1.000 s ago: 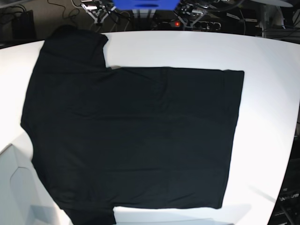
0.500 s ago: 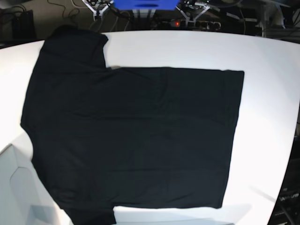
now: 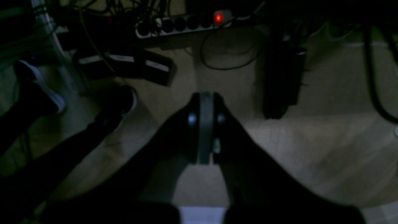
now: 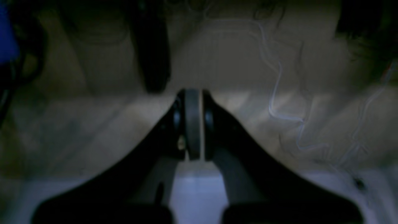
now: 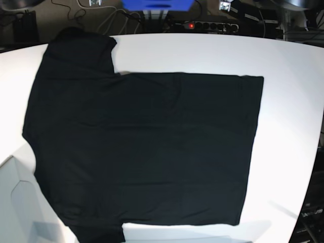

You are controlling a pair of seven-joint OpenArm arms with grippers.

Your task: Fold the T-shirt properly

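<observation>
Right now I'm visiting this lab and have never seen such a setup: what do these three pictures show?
A two-armed robot is meant to fold clothes. The base view looks down on a white table where a large plain black short-sleeved cloth T-shirt lies spread flat, not yet folded. The two dark pictures come from cameras on the robot's wrists. Each shows its own pincer, left pincer and right pincer, both shut and holding nothing, raised off the table and facing the floor. The left wrist view also shows a power strip with a red light among cables.
</observation>
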